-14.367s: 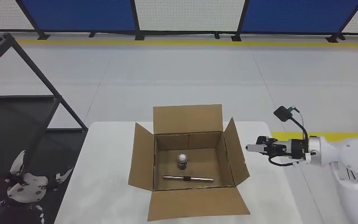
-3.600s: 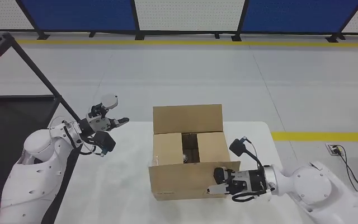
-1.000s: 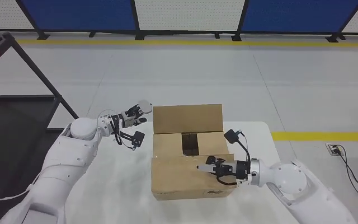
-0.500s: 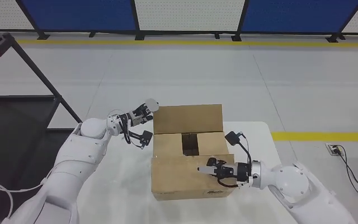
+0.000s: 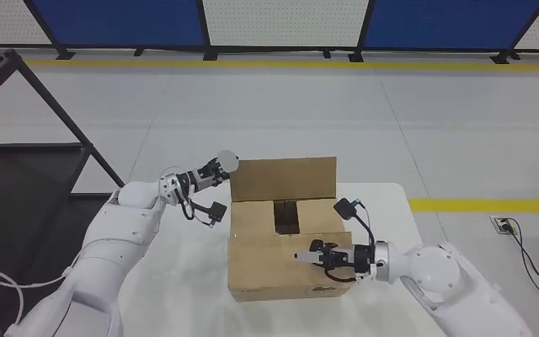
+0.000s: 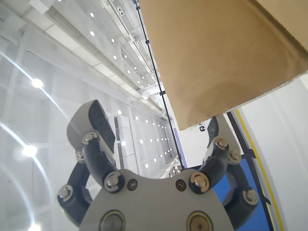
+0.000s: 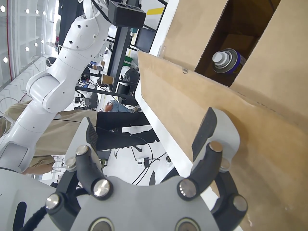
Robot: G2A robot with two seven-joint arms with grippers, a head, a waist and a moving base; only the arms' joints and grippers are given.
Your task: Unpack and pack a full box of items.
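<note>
The cardboard box (image 5: 286,270) stands mid-table with both side flaps folded in and a narrow gap (image 5: 286,216) between them. Its rear flap (image 5: 282,179) lies open to the back. My left gripper (image 5: 221,165) is open at that flap's left corner; in the left wrist view the flap (image 6: 216,49) reaches down beside one fingertip (image 6: 213,128) of the gripper (image 6: 156,126). My right gripper (image 5: 303,254) is open over the folded-in front flap (image 7: 173,102), whose edge lies beyond the fingers of the gripper (image 7: 149,131). A spray can (image 7: 226,60) stands inside, seen through the gap.
The white table (image 5: 168,253) has bare room left of the box. A black metal rack (image 5: 50,152) stands off the table's left side. Blue partition panels (image 5: 118,21) line the back of the floor.
Earlier the box lay fully open; both side flaps are now folded in and the front flap is folded in over them. In the last second my left gripper stayed at the rear flap's corner.
</note>
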